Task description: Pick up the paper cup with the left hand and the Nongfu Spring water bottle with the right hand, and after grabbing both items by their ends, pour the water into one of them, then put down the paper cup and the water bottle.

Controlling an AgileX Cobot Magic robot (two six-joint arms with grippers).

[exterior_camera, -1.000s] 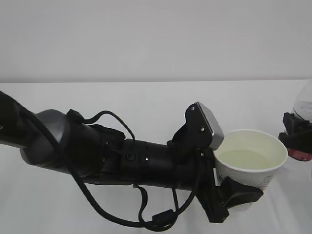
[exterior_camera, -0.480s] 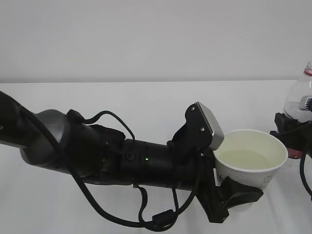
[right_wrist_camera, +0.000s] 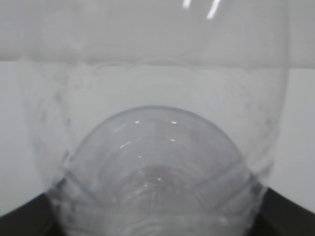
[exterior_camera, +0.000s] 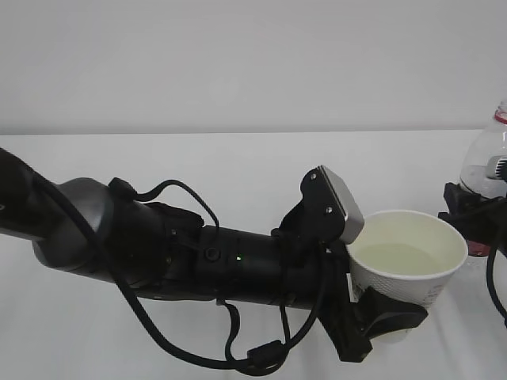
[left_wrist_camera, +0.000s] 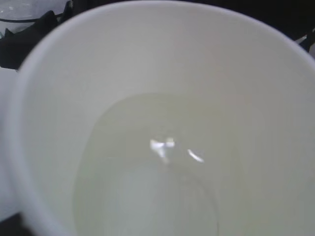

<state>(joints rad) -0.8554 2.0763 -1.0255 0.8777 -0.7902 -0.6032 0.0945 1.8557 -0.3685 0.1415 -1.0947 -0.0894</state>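
Since a second ago the clear ribbed plastic bottle [exterior_camera: 485,162] has swung upright at far right, its pour apparently done; the right gripper [exterior_camera: 478,215] clasps it. Left gripper [exterior_camera: 379,315] clamps the white paper cup [exterior_camera: 408,265], level above the tabletop [exterior_camera: 238,174] so its water [left_wrist_camera: 147,172] stays in.

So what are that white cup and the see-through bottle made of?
The cup looks like paper: matte white wall, rolled rim, printed lettering. The bottle looks like thin clear plastic: glossy, see-through, with moulded ridges in the right wrist view.
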